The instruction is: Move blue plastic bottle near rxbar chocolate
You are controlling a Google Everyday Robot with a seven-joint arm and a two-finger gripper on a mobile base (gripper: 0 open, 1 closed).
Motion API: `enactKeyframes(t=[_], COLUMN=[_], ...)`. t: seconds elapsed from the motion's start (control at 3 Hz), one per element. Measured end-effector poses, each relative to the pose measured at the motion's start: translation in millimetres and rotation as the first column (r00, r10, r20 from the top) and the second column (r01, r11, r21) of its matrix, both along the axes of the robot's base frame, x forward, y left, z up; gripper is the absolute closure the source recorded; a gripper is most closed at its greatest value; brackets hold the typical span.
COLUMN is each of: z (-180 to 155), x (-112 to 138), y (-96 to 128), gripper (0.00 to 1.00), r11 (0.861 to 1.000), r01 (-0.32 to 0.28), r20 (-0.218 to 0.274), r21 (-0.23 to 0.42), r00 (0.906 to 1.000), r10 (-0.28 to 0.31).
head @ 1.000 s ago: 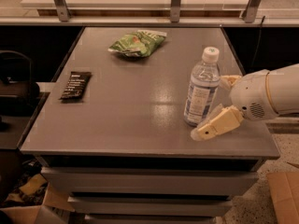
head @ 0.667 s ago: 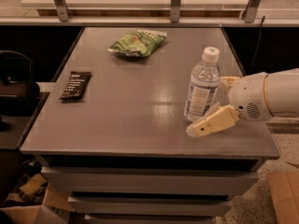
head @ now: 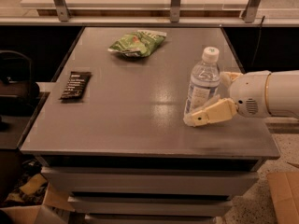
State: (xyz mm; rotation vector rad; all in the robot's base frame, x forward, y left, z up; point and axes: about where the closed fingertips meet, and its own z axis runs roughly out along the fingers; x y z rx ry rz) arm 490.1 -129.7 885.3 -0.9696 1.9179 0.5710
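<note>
The blue plastic bottle (head: 202, 80), tall and clear with a white screw cap and a blue-and-white paper label, stands upright on the right half of the flat grey counter (head: 140, 120), fairly near the front edge. The robot's cream-coloured two-finger hand (head: 206, 101) reaches in from the right at the bottle's lower half, on the end of a rounded white arm (head: 275, 94). Its near finger (head: 212, 113) lies low across the front of the bottle's base, with its tip just past the bottle's left side. The other finger (head: 228, 77) shows behind and to the right of the bottle. The two are spread apart with the bottle partly between them, so the hand is released rather than clenched on it.

The rxbar chocolate (head: 75, 85) — a small flat rectangular bar in a black wrapper with pale lettering — lies flat near the counter's left edge, well apart from the bottle. A crumpled green snack bag (head: 136, 43) rests toward the back of the counter, left of centre and away from both. A piece of brown cardboard (head: 285, 195) lies on the floor at the lower right.
</note>
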Motion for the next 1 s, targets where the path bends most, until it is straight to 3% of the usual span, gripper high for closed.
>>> enactKeyframes(t=[0.33,1.0], z=[4.1,25.7], x=[3.3,3.7], y=[0.4,-0.3], gripper=[0.18,0.65], r11=[1.000,0.998], r01=[0.012,0.010], r20=[0.015,0.059], r21=[0.026,0.067], r00=[0.9998,0.9982], r10=[-0.012,-0.014])
